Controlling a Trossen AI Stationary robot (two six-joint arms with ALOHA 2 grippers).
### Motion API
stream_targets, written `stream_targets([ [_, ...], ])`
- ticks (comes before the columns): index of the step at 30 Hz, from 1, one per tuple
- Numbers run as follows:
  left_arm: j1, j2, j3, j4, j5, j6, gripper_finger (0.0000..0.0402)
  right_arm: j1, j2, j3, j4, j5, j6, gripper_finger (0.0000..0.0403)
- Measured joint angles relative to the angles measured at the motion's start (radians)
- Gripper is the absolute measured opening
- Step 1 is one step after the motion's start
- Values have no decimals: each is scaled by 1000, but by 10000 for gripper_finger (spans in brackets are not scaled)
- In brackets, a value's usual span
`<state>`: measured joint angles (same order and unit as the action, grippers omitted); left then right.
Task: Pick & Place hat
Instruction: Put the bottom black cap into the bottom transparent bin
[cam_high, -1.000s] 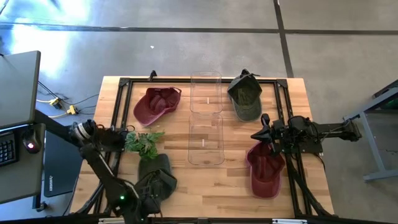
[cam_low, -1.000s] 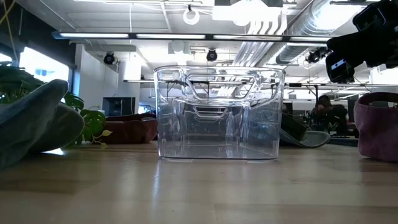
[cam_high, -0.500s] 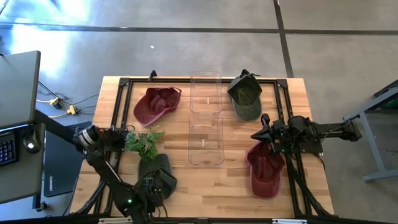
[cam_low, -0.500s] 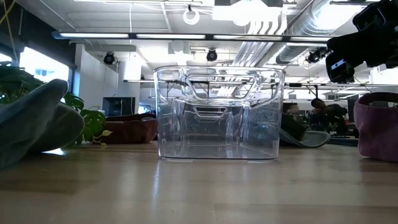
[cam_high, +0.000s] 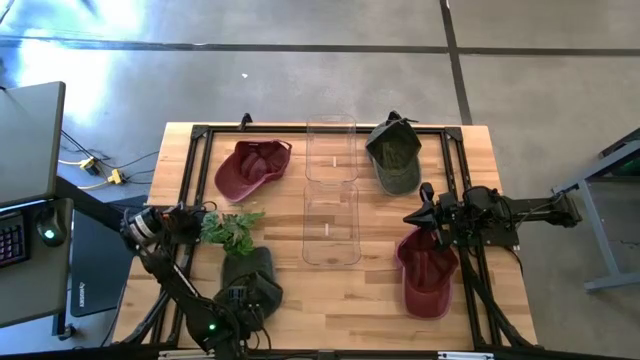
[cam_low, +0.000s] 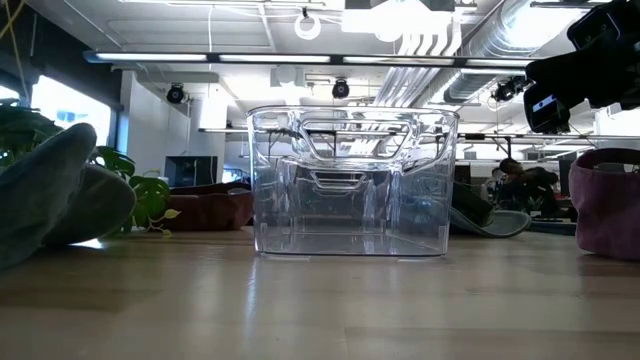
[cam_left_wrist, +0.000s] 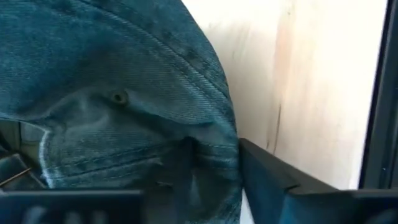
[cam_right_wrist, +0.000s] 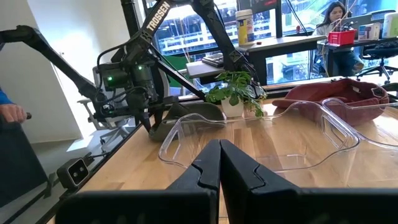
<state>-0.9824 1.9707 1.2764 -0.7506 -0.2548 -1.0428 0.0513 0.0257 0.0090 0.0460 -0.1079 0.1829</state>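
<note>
Left gripper: you find the left gripper at the near left corner of the table, down on the dark denim hat. From above you cannot see its fingers under the wrist.
Left wrist view: here you get what the overhead hides. The denim hat fills the left part of the picture, and its edge sits between the two dark fingers, and the fingers are closing on the fabric.
Low view: you see the same hat as a grey mound at the left edge, resting on the wood. The gripper closing on it does not show here.
Right gripper: the right gripper waits over the right side of the table, just above the maroon hat that lies open side up.
Right wrist view: you see its two fingers pressed together with nothing between them. This view also shows the left arm across the table, and a person seated at a desk in the room behind.
Bins: two clear bins stand end to end down the middle of the table. In the low view the other shows through the nearer one.
Other hats: a second maroon hat lies at the far left and an olive hat at the far right, each beside the far bin.
Plant: a small green plant sits between the far maroon hat and the denim hat.
</note>
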Motion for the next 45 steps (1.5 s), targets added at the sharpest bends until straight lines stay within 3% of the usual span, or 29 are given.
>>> stream_targets([
  [2,10,-13,7,-2,43,23,43,0,0,0,0,-1,0,0],
  [4,20,-37,11,0,82,45,16,0,0,0,0,0,0,0],
  [8,65,-99,43,-16,170,109,19,0,0,0,0,0,0,0],
  [20,240,-388,296,-5,174,378,3,0,0,0,0,0,0,0],
  [30,438,-391,538,7,369,707,3,0,0,0,0,0,0,0],
  [37,638,-391,596,50,489,901,3,0,0,0,0,0,0,0],
  [45,842,-374,597,-82,534,1171,3,0,0,0,0,0,0,0],
])
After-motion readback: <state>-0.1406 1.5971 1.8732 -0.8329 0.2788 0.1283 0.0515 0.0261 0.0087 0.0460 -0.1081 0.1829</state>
